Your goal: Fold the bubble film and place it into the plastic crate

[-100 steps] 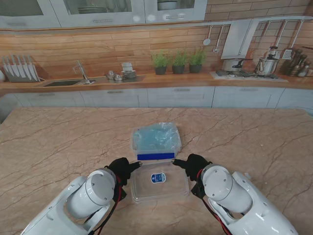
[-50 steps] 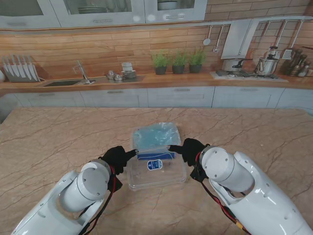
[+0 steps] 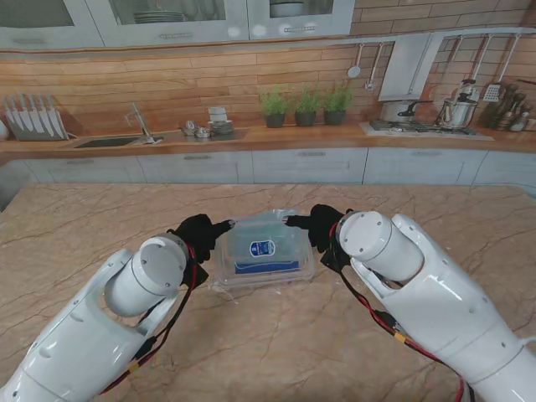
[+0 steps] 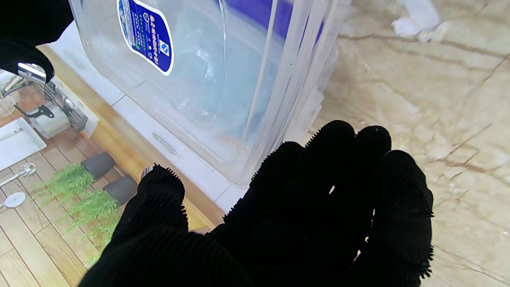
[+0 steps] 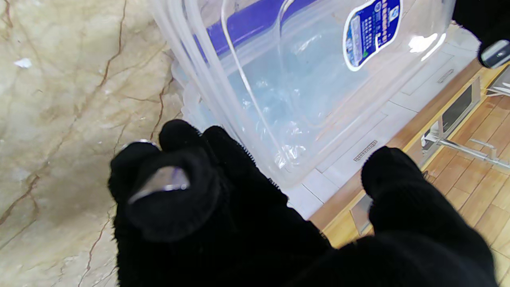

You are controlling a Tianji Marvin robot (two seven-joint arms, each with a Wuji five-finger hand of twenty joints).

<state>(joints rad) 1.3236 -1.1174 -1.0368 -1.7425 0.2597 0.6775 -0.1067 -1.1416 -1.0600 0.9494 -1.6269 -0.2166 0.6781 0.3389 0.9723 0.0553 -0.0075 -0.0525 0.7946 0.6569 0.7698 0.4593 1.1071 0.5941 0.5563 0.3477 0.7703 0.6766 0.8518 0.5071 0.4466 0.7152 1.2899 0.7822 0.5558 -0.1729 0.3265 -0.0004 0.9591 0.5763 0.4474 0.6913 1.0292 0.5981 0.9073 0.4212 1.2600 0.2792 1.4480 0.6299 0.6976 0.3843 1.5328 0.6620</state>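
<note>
A clear plastic crate (image 3: pixel 266 270) with a blue strip on its front stands in the middle of the marble table. Pale blue bubble film (image 3: pixel 276 224) lies inside it. A clear lid with a blue label (image 3: pixel 262 249) hangs tilted over the crate, held at its two short sides. My left hand (image 3: pixel 199 234) grips the lid's left edge and my right hand (image 3: pixel 316 226) grips its right edge. In the wrist views the lid (image 4: pixel 145 34) (image 5: pixel 372 32) sits between thumb and fingers of each black-gloved hand (image 4: pixel 318 207) (image 5: pixel 223 215), with the film (image 5: pixel 287 103) showing through it.
The marble table (image 3: pixel 100 226) stretches wide on both sides of the crate. A small white scrap (image 5: pixel 22 62) lies on the table near the crate. Far behind are a kitchen counter with a sink (image 3: pixel 107 141), potted herbs (image 3: pixel 306 105) and a stove (image 3: pixel 419 126).
Both hands have carried the lid away from me, from the table on the near side of the crate to over the crate. The lid now covers most of the film.
</note>
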